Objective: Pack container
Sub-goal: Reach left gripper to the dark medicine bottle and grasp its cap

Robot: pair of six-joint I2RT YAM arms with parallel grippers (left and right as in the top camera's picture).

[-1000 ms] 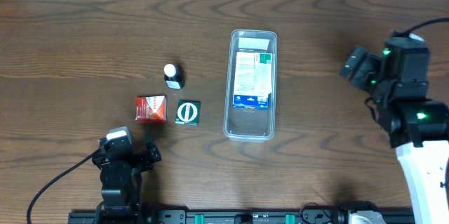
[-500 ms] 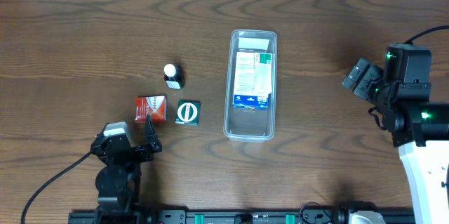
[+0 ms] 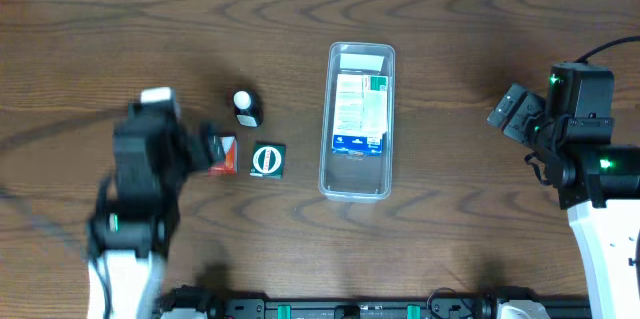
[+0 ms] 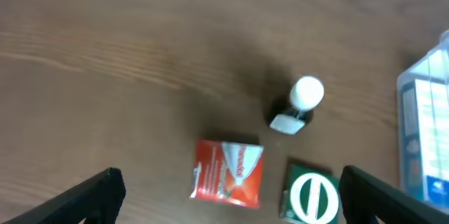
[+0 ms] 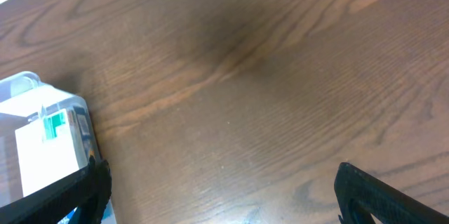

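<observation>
No lettering could be read anywhere; the red box (image 4: 228,171) carried white writing too blurred to make out; the dark green box (image 4: 309,196) just beside it showed only a white ring crossed by a bar; the small dark bottle (image 4: 300,102) with a white cap had a pale label, also unreadable.

The container (image 3: 357,119) sat near the middle of the tabletop (image 3: 450,19), its long side running away from the robot, to the right of the green box and apart from it; inside lay one flat box (image 3: 360,111) with a white face of fine print, a green patch and a blue band at the near end; a clear stretch of the tub's floor showed on its near side.

The left tool (image 4: 231,173) hung above the red box with its jaws spread wide, gripping nothing; from overhead that arm was blurred. The right tool (image 5: 221,171) hung over bare wood to the right of the container, jaws likewise apart and holding nothing.
</observation>
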